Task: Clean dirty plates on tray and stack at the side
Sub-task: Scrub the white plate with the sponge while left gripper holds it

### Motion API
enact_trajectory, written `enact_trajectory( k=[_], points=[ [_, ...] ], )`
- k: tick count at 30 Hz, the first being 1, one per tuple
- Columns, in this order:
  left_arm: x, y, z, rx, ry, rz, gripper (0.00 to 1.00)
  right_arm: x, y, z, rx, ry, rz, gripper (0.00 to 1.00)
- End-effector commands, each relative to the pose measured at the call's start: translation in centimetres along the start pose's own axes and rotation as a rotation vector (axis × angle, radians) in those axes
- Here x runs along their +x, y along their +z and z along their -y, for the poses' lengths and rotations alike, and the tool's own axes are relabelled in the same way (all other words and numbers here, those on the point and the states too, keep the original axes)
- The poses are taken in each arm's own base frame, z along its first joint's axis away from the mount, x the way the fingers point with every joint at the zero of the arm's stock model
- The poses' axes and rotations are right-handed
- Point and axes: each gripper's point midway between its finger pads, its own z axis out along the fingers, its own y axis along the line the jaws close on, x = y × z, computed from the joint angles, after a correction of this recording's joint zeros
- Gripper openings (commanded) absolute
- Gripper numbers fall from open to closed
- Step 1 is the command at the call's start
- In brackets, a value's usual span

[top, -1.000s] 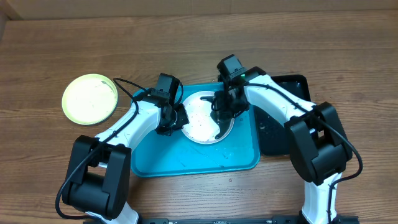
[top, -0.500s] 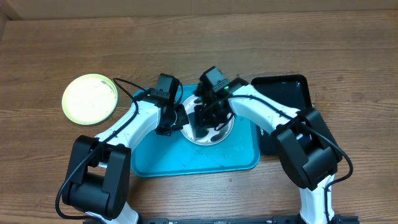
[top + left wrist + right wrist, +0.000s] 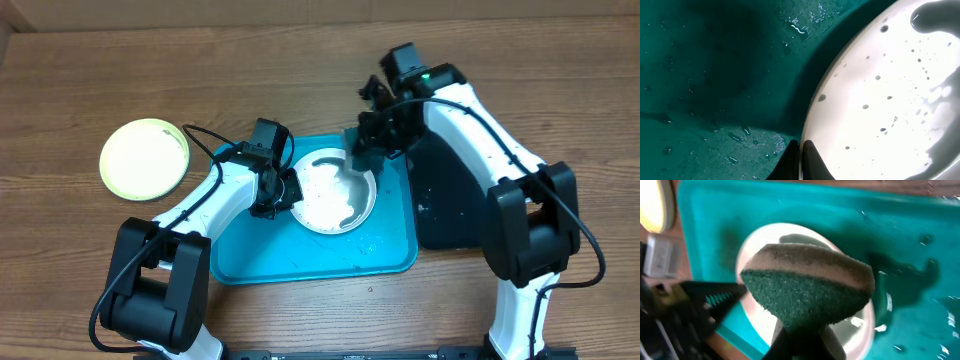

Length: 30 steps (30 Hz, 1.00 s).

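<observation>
Lying on the desk (image 3: 300, 70), the turquoise tray (image 3: 260, 255) holds the white plate (image 3: 325, 205) in its upper middle; the yellow-green plate (image 3: 144, 158) sits on the desk at frame left. The left pincer (image 3: 800, 150) pinches the white plate's left rim; the right pincer (image 3: 802, 335) grips a green sponge (image 3: 810, 287) near its upper right.

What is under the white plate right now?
The white plate sits on the wet blue tray, its rim pinched by the left fingers. Whether anything else lies beneath it is hidden by the plate itself.
</observation>
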Motion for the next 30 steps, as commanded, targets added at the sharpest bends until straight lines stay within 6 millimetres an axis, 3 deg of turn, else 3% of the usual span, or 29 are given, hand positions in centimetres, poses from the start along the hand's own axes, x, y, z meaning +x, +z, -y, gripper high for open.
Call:
enact_trajectory(
  k=[1, 6, 11, 19, 30],
  points=[
    [0.1, 0.4, -0.4, -0.021, 0.023, -0.008, 0.04, 0.5, -0.4, -1.8, -0.029, -0.199, 0.004, 0.04],
    [0.1, 0.4, -0.5, -0.027, 0.024, -0.005, 0.04, 2.1, 1.0, -3.6, -0.118, -0.469, -0.03, 0.04],
    [0.1, 0.4, -0.5, -0.027, 0.024, -0.004, 0.04, 1.2, 2.0, -3.8, -0.117, -0.642, 0.024, 0.04],
    [0.1, 0.4, -0.5, -0.03, 0.024, -0.003, 0.04, -1.2, 2.9, -3.2, -0.07, -0.718, 0.131, 0.04],
    [0.0, 0.4, -0.6, -0.032, 0.023, 0.0, 0.04, -1.8, 5.2, -1.1, -0.014, -0.719, 0.182, 0.04]
  ],
)
